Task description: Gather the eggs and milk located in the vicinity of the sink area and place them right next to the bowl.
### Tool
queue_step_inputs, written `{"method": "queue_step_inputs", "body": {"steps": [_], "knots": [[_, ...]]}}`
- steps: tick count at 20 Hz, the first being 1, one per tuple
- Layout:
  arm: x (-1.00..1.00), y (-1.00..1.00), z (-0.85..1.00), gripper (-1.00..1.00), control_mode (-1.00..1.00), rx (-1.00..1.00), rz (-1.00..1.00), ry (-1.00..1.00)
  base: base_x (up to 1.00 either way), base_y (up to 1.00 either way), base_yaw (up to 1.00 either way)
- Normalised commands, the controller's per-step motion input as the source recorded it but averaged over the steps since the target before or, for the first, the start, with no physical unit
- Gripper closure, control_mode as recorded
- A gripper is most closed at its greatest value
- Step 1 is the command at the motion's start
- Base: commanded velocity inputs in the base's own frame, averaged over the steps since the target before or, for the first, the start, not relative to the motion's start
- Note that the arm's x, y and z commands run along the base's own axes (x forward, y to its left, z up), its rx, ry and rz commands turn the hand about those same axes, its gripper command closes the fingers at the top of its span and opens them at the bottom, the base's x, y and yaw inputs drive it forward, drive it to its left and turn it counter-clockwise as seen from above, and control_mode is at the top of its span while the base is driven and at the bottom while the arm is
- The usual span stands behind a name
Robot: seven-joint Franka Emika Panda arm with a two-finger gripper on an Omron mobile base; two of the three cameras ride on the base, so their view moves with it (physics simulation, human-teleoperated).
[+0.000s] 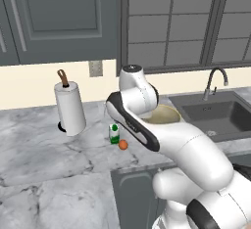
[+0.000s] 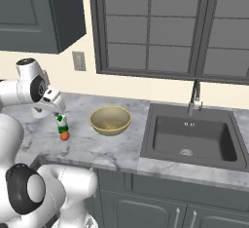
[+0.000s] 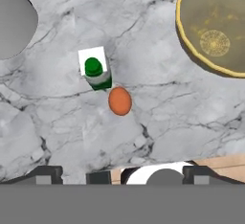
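The milk, a small white carton with a green band and green cap, stands upright on the marble counter. One orange-brown egg lies just beside it, and both sit left of the tan-yellow bowl. In the right base view the milk and egg are a short way from the bowl. My gripper hangs above them, open and empty, looking straight down. The sink lies right of the bowl.
A tall paper towel roll stands left of the milk and shows as a grey shape in the hand view. The curved faucet rises behind the sink. The counter's front edge runs close below the egg.
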Motion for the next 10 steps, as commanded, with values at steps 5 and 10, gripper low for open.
{"method": "queue_step_inputs", "body": {"steps": [5, 10], "knots": [[0.10, 0.07, -0.30, -1.00, -1.00, 0.00, 0.00, 0.07, 0.00, 0.00, 0.00], [0.17, 0.00, -0.29, -1.00, -1.00, 0.00, 0.00, 0.09, 0.00, 0.00, 0.00]]}}
